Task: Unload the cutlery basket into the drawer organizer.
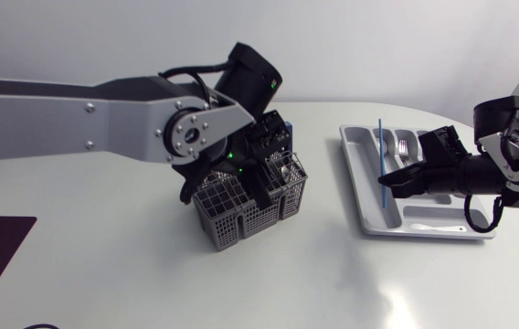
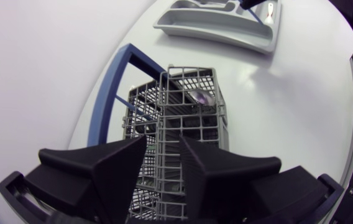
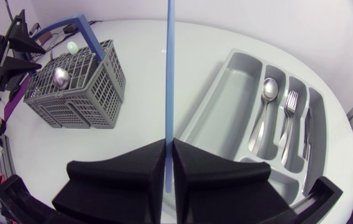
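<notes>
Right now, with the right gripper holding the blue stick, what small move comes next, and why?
Probably lower the right gripper and lay the stick into the organizer's long empty compartment: the stick stands upright, pinched, beside that compartment, and spoon and fork fill narrower slots.

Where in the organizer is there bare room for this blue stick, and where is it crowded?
Bare: the wide compartment of the organizer, between its outer wall and the spoon. Crowded: the narrow slots holding spoon and fork.
</notes>
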